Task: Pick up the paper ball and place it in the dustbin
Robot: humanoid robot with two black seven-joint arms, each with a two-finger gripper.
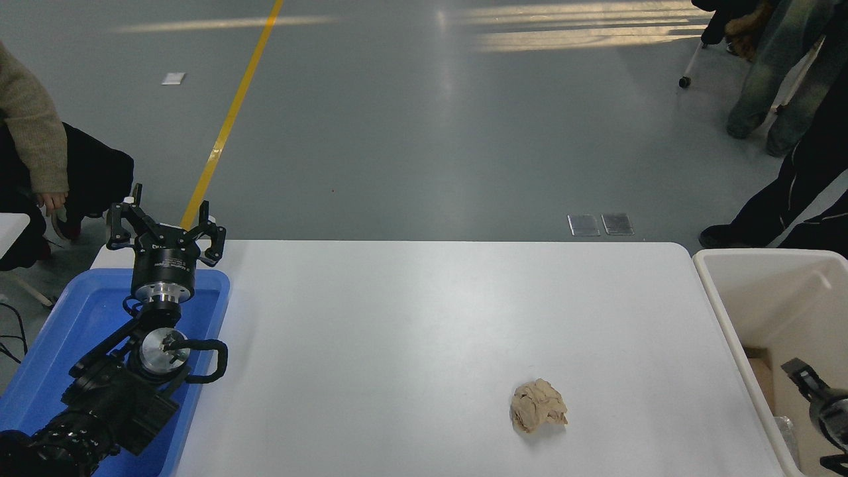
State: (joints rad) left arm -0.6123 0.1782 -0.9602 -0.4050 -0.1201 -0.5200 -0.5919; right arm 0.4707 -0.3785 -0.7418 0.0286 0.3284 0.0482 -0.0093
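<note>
Paper ball (pixel 538 405) lying on white table (pixel 424 318), toward the near right part of the surface, loose and touched by nothing. Wrinkled tan-beige wad, resting alone with bare tabletop on all sides. Dustbin (pixel 712 291) standing at the table's right edge, cream-white, thick rounded rim, only partly in frame; interior shows smooth walls and something brownish low inside, too cropped to identify. Ball well apart from the bin's near wall. Left gripper (pixel 165 232) parked at lower left over the far end of a shallow blue tray (pixel 79 311), jaws spread wide apart, holding nothing, touching nothing visible; fingers (pixel 119 228) splayed outward on both sides of the black wrist body. Left arm running back to the bottom left corner across the tray. Right gripper (pixel 821 404) just entering at the right edge, low in frame, above the dustbin's interior; only a black finger-like tip and part of a grey body visible, so jaw state cannot be told, and no contact with the ball. At far side: 1 person's sleeve and hand (pixel 50 199) at the left edge, legs of other people at top right on grey floor with a yellow line (pixel 232 112).
</note>
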